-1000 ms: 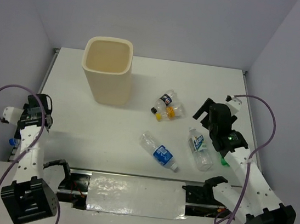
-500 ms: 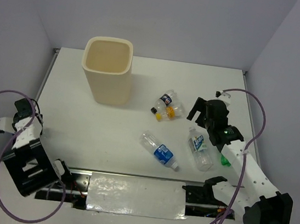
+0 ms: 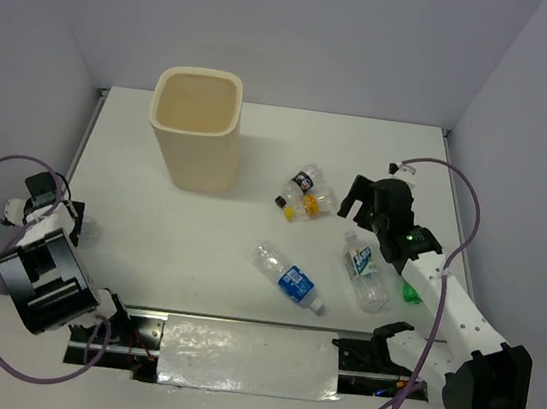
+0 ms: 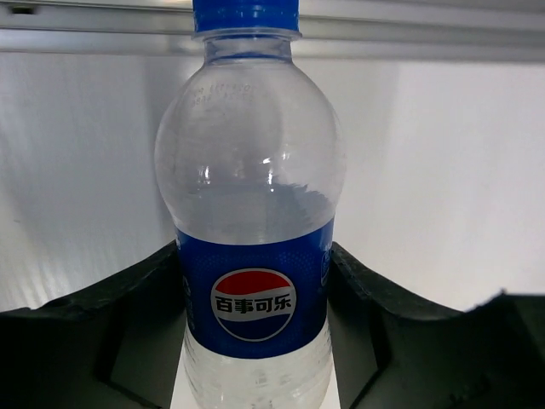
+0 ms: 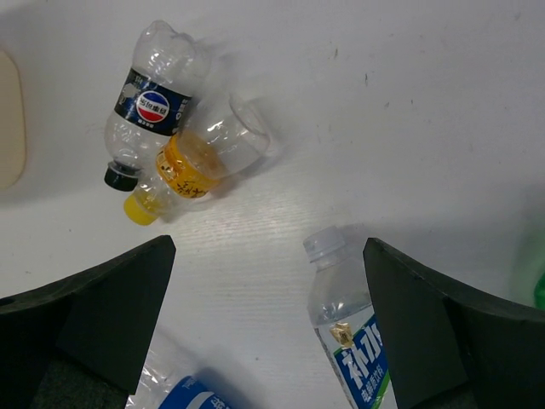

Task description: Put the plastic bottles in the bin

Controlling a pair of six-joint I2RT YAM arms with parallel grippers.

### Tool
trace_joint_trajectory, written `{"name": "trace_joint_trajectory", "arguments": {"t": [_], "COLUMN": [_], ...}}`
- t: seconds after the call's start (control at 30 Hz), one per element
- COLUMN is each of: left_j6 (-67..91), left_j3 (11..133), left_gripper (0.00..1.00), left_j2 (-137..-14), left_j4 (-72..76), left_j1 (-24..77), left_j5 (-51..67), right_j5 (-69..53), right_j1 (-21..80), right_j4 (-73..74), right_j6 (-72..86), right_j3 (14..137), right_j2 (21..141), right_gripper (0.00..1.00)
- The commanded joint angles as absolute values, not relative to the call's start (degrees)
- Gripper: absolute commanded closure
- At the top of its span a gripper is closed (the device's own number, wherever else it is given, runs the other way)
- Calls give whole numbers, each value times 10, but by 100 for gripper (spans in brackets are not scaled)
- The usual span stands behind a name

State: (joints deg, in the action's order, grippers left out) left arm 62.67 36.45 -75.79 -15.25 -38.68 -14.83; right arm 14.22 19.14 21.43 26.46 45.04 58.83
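Blue-cap bottle (image 4: pixel 254 213) sits squarely between the left gripper's (image 4: pixel 254 281) fingers. The jaws are clenched on its blue label, the cap points away from the wrist, and its long axis runs straight out along the fingers. That's at the table's (image 3: pixel 148 238) left edge, and the bin (image 3: pixel 193 144) stands well apart, farther back and to the right, mouth up. So the blue-cap bottle needs a lift and a long carry that way, I'd say.

Over on the other side, the right gripper (image 5: pixel 264 315) hangs spread wide, holding nothing. White-label bottle (image 5: pixel 347 341) lies on its side under those jaws, off-centre toward one finger, its length roughly in line with them. A small sideways shift should centre it. Orange bottle (image 5: pixel 189 166) and black-label bottle (image 5: pixel 152 102) lie touching, farther ahead.
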Motion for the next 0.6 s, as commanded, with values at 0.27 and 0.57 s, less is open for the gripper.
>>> {"name": "trace_joint_trajectory", "arguments": {"t": [0.27, 0.57], "left_j6": [445, 361], "left_j3": [652, 767], "left_gripper": [47, 39], "left_j2": [-668, -667], "left_j4": [-201, -64], "left_j1": [-129, -41], "left_j5": [-106, -23], "right_j5": [132, 96], "right_j1": [184, 183], "right_j4": [189, 189], "right_j6": [246, 233], "right_j3": [459, 439], "right_j2": [562, 539], "right_gripper": [0, 0]}}
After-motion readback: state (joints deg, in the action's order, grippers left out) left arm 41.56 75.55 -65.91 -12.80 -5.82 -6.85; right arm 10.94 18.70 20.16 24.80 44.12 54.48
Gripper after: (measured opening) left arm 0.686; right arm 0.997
